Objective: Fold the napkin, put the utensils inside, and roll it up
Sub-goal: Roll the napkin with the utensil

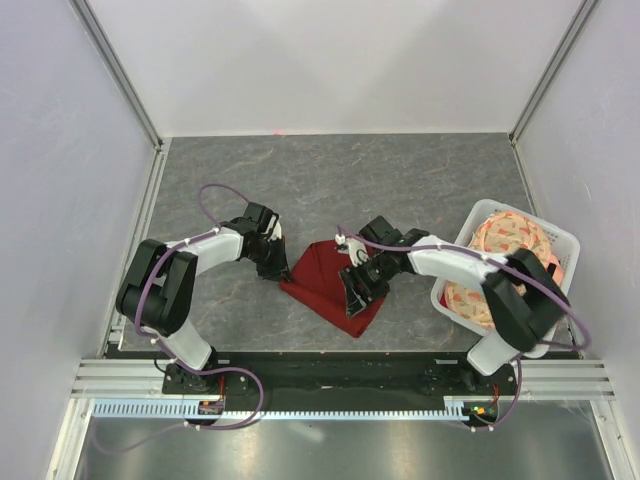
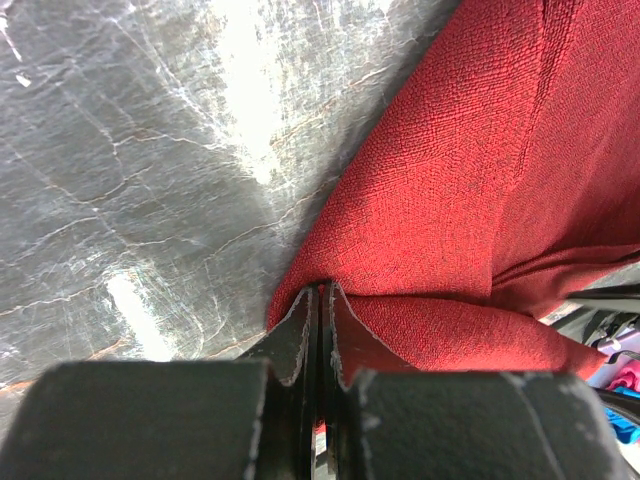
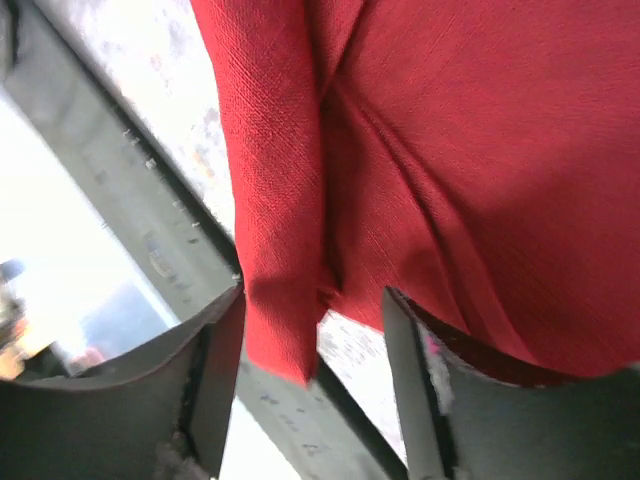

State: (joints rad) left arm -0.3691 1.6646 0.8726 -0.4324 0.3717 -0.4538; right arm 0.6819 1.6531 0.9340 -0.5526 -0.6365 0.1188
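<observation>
A dark red napkin (image 1: 318,275), soft, light, floppy cloth likely best pinched at a corner or hem, lies bunched on the table (image 1: 400,170), with the left gripper (image 2: 320,300) clamped on its edge and the right gripper (image 3: 312,310) fingers apart astride a fold.

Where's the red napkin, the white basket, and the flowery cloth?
red napkin (image 1: 315,275): top view, its flat middle.
white basket (image 1: 568,238): top view, its far rim corner.
flowery cloth (image 1: 510,235): top view, its bunched top.
</observation>
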